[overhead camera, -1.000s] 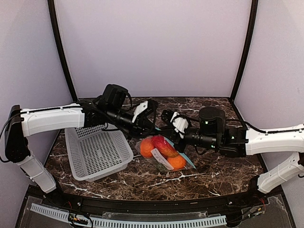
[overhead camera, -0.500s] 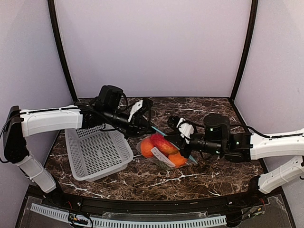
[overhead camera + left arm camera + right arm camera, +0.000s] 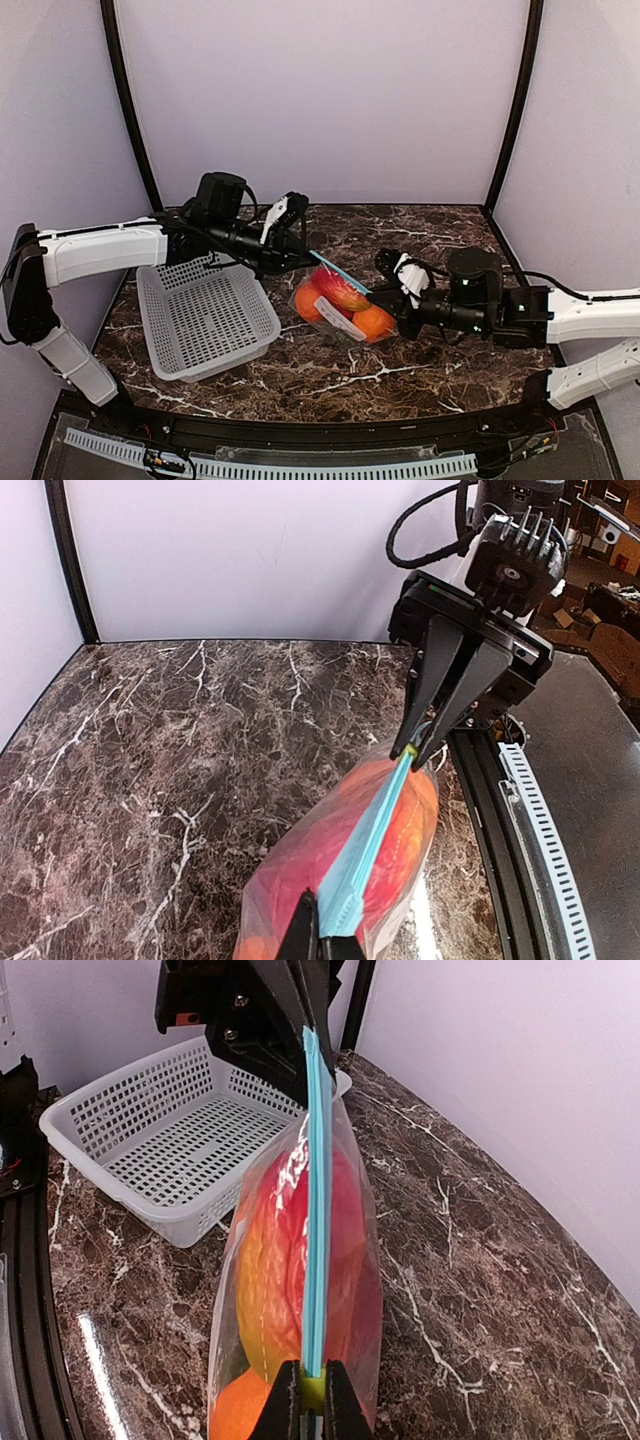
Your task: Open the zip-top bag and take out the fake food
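The clear, crinkly zip-top bag, bulging with orange and red fake food, is mid-desk. Its teal strip runs taut and partly unzipped between the left gripper, pinching the 10 o'clock end, and the right gripper, pulling the yellow slider toward the 4 o'clock end. A white basket lies at 9 o'clock.

Brightness: even, soft, all three views well lit.
Glare: white streaks on the marble table at the near edge; small shine on the zip-top bag.
Shadows: faint and diffuse.
Focus: mostly sharp.
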